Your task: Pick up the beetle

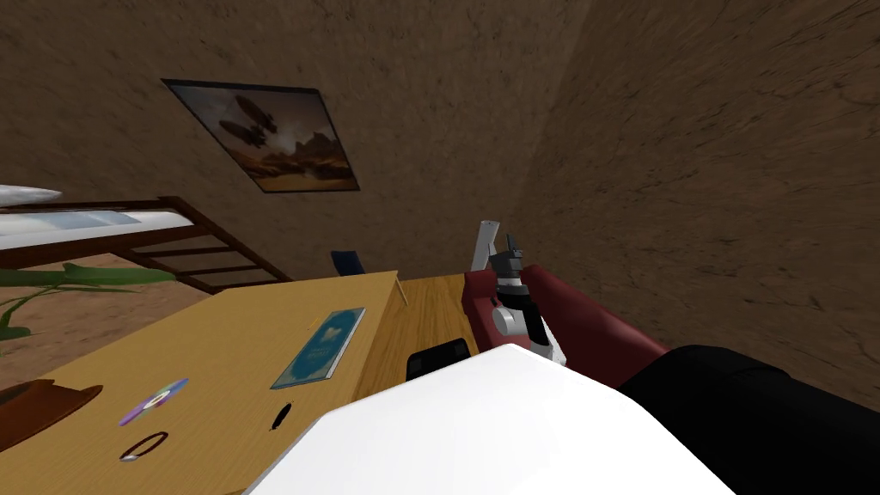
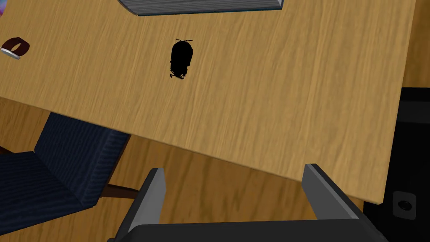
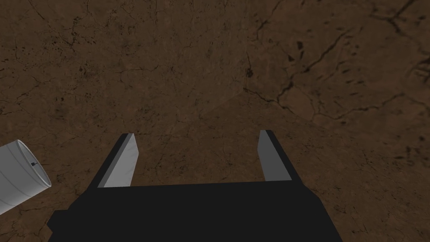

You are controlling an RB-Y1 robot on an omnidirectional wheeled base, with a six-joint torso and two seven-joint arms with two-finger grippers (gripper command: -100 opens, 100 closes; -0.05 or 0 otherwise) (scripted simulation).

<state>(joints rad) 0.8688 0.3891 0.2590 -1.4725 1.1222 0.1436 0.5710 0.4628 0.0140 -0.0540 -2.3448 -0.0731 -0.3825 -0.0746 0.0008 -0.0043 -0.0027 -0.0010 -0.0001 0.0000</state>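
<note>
Beetle (image 2: 181, 59) lies near the tabletop's (image 2: 273, 109) near edge, ahead of the spread left gripper (image 2: 235, 191), long axis along its reach; the right gripper (image 3: 197, 159), also spread, hangs well apart.

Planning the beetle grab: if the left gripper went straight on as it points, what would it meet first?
The left gripper would probably meet bare table, near its edge; the beetle lies farther on and aside.

A home bedroom-study: light wooden desk (image 2: 252, 105) ahead of the spread jaws of the left gripper (image 2: 234, 168), dark blue upholstered chair (image 2: 63, 168) beside them, wood-framed white bed (image 1: 94, 228), dark red sofa (image 1: 593, 326), framed landscape picture (image 1: 266, 137)
</note>
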